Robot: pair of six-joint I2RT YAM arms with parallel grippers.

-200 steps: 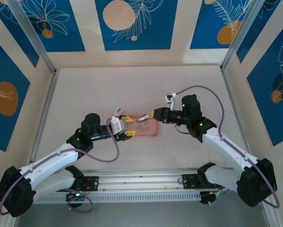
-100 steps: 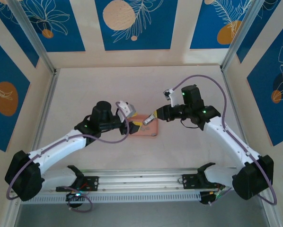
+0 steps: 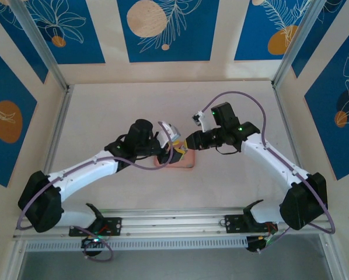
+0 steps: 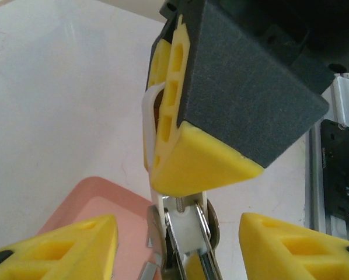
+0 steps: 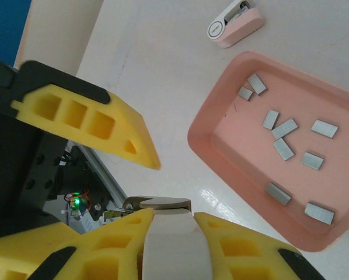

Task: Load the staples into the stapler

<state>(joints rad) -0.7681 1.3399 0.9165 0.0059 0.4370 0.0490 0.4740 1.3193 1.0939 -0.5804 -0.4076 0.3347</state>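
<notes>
Right gripper (image 5: 170, 217) was clamped narrow on the pale white plastic stapler with a metal magazine (image 5: 168, 251), pads on its two sides. The stapler's long axis ran straight out along the fingers. Its rounded metal front end stuck out just past the fingertips, pointing away from the right wrist toward the left gripper (image 4: 177, 227). From the left wrist, the stapler came down out of the right gripper's yellow-and-black fingers (image 4: 203, 134), with its shiny channel exposed and aimed back into the gap of the left gripper. The left gripper's jaws stood wide apart, one yellow finger either side of the stapler's end and nothing pinched between them; whether either finger touched the stapler, cannot tell. In the top view both grippers met tip to tip over the shallow pink rounded-rectangle tray (image 3: 183, 164). The staples, small flat grey metal strips (image 5: 285, 129), lay loose on the tray floor, ahead of and off to the side of the right gripper's fingertips, below the held stapler. About nine were scattered, long axes in mixed directions, most apart from one another and a couple near the far corner almost touching. One more grey strip showed just beside the stapler's end, between the left fingers. A small pink-and-white block (image 5: 236, 24) sat on the pale table (image 5: 163, 58) beyond the tray's far edge, well past the right fingertips.
</notes>
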